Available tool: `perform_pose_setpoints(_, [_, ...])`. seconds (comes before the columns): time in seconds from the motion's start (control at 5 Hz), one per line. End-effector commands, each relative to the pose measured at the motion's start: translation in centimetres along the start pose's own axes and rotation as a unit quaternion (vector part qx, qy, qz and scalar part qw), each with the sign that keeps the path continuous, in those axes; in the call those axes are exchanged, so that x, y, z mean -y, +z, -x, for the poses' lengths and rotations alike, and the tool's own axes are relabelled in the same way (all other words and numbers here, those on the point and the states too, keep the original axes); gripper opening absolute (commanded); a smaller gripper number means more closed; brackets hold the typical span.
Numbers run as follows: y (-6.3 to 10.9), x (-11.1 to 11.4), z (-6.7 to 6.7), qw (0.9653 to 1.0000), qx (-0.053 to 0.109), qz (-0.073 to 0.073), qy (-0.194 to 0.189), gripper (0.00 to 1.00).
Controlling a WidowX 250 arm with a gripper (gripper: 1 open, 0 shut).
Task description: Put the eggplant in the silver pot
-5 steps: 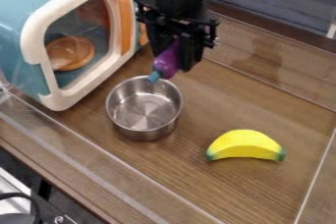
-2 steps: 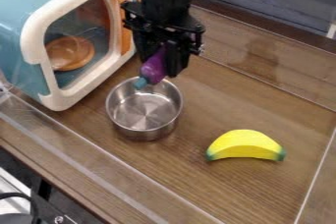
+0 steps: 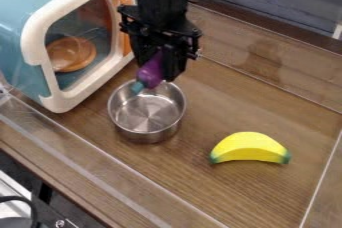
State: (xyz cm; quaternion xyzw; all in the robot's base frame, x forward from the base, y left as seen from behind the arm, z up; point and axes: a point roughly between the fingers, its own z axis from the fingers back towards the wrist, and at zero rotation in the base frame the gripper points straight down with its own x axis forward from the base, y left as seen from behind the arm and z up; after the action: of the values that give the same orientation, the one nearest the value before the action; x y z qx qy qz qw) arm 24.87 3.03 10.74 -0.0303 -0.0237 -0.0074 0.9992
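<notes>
The purple eggplant [image 3: 154, 71] hangs upright between the fingers of my black gripper [image 3: 156, 67], which is shut on it. Its lower tip, with a bit of green, sits just above the far rim of the silver pot [image 3: 144, 111]. The pot stands on the wooden table in front of the toy microwave, and its inside shows nothing in it. My arm comes down from the top of the view and hides the eggplant's upper end.
A toy microwave [image 3: 54, 37] with its door closed stands at the left, an orange bowl [image 3: 74, 52] inside. A yellow banana [image 3: 249, 150] lies at the right front. A clear wall [image 3: 80, 162] runs along the table's front edge.
My gripper has carried the eggplant to the left and slightly down, from the pot's far right rim to above its far side.
</notes>
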Motion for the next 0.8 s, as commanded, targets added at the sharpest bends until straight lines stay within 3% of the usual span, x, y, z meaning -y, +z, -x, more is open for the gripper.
perform_pose_setpoints(0.0, [1.02,-0.46,-0.10,0.9997,0.023,-0.007,0.000,0.00])
perform_pose_setpoints(0.6, [0.15,-1.16,0.30,0.9998,0.015,-0.010,0.006,0.00])
